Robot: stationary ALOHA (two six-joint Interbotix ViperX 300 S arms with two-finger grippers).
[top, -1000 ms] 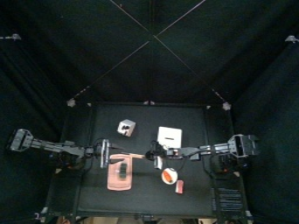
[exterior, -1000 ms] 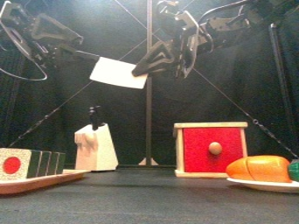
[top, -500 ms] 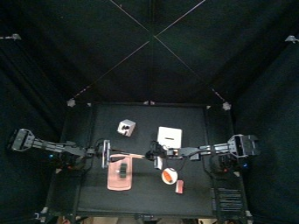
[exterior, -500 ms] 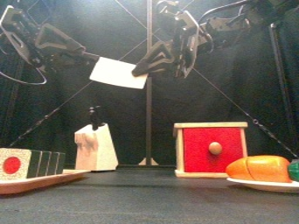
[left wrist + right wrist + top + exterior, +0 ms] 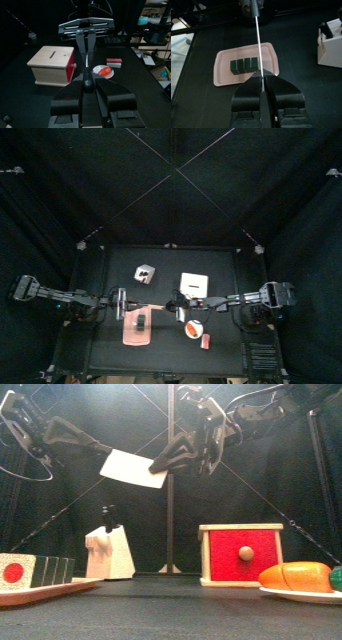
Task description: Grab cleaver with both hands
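Observation:
The cleaver (image 5: 132,469), with a white blade, hangs in the air above the table, held between both grippers. My left gripper (image 5: 94,442) is shut on its dark handle, which shows between the jaws in the left wrist view (image 5: 87,82). My right gripper (image 5: 168,461) is shut on the blade's far end. In the right wrist view the blade (image 5: 260,47) runs edge-on from my right gripper (image 5: 260,76) towards the other gripper. In the top view the cleaver (image 5: 151,308) lies between the left gripper (image 5: 124,306) and the right gripper (image 5: 179,306).
Below stand a white knife block (image 5: 110,549), a wooden box with a red front (image 5: 242,555), a pink tray (image 5: 40,589) with green blocks (image 5: 243,65) and a plate (image 5: 301,593) with an orange food piece (image 5: 297,575). Black curtains surround the table.
The left arm has shifted a little. The blade has tilted and moved slightly left and down. The right arm has barely moved.

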